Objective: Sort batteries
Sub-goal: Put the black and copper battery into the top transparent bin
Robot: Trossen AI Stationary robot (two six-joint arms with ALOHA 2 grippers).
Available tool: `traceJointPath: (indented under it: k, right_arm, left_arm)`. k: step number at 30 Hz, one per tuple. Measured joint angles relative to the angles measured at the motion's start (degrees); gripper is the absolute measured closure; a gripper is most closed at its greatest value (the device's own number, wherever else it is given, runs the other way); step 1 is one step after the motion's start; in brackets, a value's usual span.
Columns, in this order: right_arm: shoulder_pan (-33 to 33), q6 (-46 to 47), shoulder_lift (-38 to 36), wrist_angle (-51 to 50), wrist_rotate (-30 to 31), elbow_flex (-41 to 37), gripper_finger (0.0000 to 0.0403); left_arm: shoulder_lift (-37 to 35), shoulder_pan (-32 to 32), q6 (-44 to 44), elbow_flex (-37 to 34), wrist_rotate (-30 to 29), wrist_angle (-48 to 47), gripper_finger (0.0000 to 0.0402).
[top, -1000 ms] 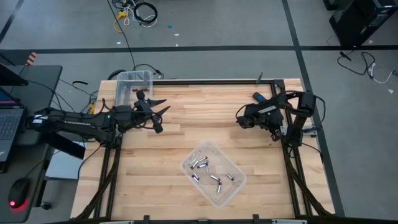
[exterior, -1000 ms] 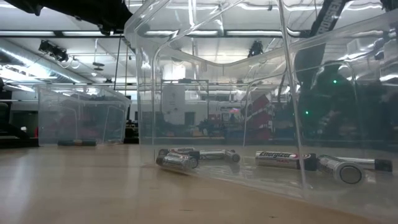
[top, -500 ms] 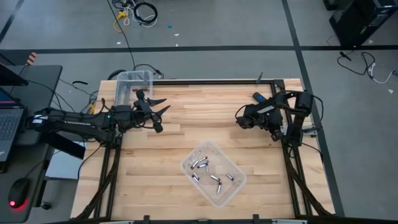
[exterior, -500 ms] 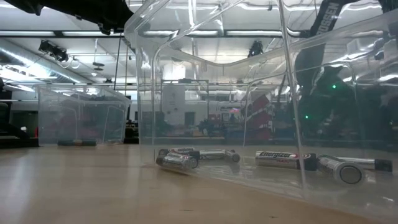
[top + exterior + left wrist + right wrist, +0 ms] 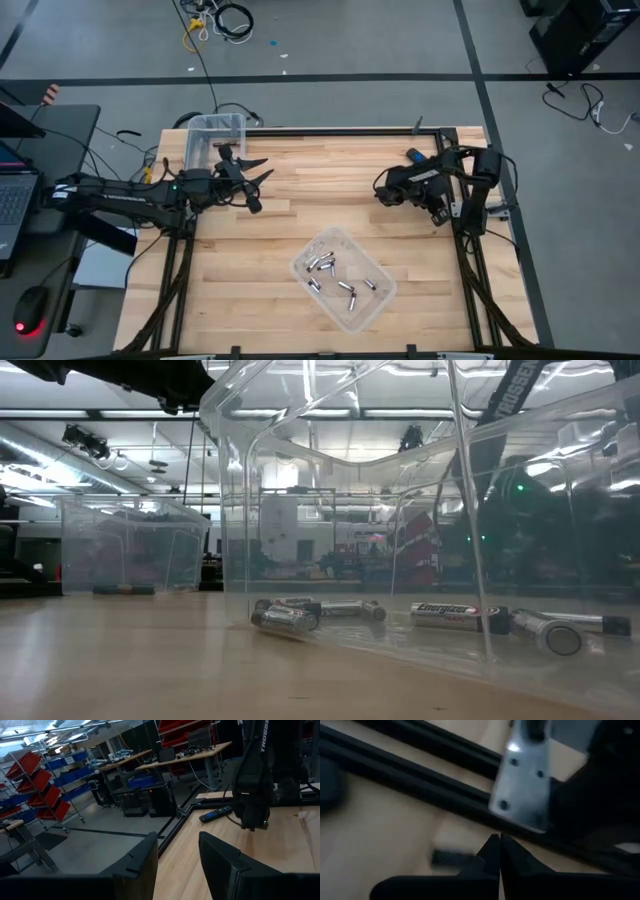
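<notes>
batteries [image 5: 335, 275]: about ten | clear bins [image 5: 372, 303]: two | arms: two

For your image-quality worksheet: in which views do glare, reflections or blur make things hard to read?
Low view: the clear bin's wall carries ceiling-light reflections, though the batteries stay readable. Right wrist view: all soft, the metal plate glaring. High view: evenly lit.
</notes>
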Motion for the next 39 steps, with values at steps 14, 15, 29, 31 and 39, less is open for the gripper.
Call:
traceJointPath:
  k: [14,15,29,31,39]
  right_arm:
    - [0.7,-50.9,-0.2,-1.6,14.0,10.5,0.0403]
    - [1.2,-57.9,-0.2,1.1,14.0,11.0,0.0403]
    - [4.3,-90.8,-1.3,13.4,18.6,25.2,0.0403]
    - [4.7,-95.9,-2.5,12.3,19.8,27.8,0.0403]
    - [8.5,-118.7,-7.2,19.6,10.6,34.0,0.0403]
  left_arm:
    - [0.0,0.0,0.0,0.0,0.0,-0.1,0.0259]
    - [0.0,0.0,0.0,0.0,0.0,-0.3,0.0259]
    - [0.0,0.0,-10.3,0.0,1.9,-6.5,0.0259]
    - [0.0,0.0,-13.7,0.0,6.0,-9.8,0.0259]
    - [0.0,-0.6,-24.5,0.0,24.8,-26.9,0.0259]
